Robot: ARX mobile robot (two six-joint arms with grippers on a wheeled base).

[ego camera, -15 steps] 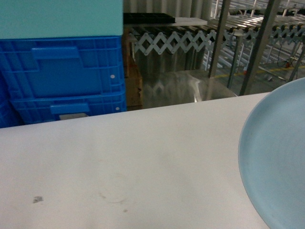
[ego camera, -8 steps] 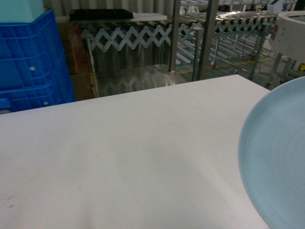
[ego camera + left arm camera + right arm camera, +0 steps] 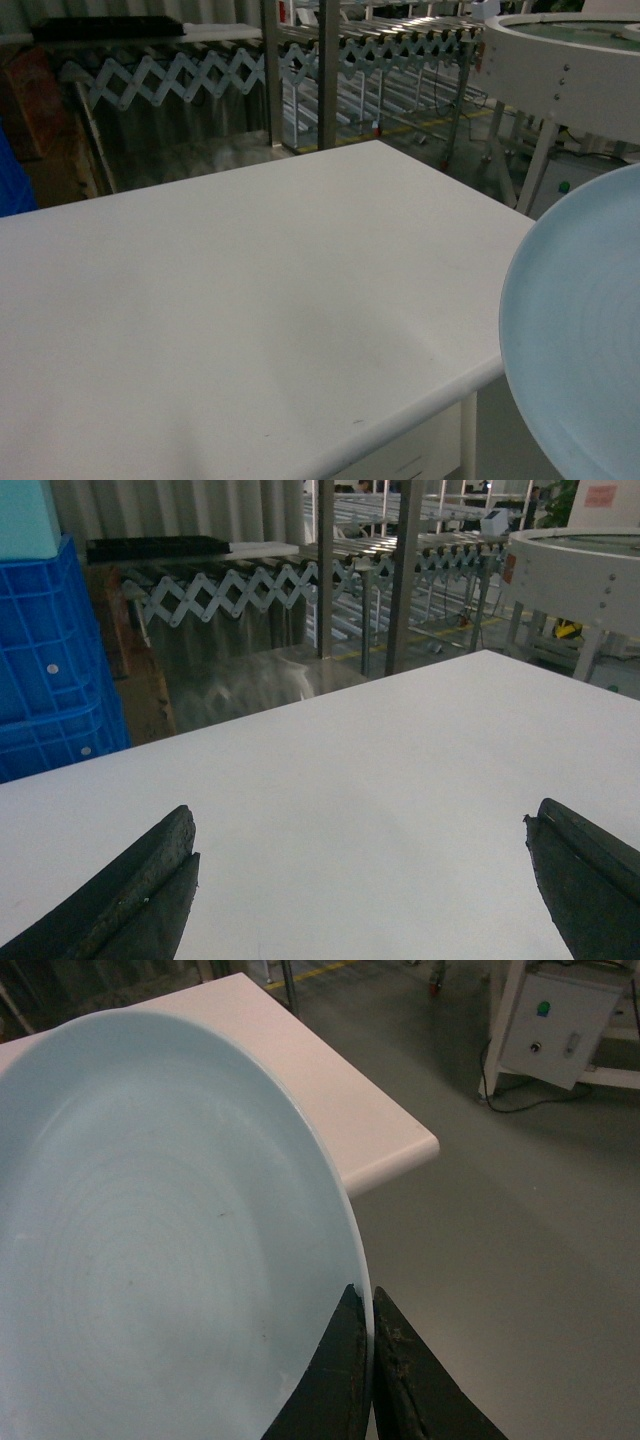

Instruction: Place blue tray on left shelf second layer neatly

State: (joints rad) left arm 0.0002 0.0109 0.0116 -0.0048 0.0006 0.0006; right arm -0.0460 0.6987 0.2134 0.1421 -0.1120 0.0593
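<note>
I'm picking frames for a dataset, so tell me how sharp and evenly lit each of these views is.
Head view: soft and hazy, dim, the white table evenly lit, the blue tray cut off at the edge. Left wrist view: sharper background, the open left gripper dark and near. Right wrist view: tray clear, faint rings visible, right gripper black against it.

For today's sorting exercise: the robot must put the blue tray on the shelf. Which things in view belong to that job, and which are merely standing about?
Belongs to the job:
blue tray, rim pinched in the right gripper

Standing about:
white table
blue crates
expanding roller conveyor
round white machine
left gripper, open and empty
</note>
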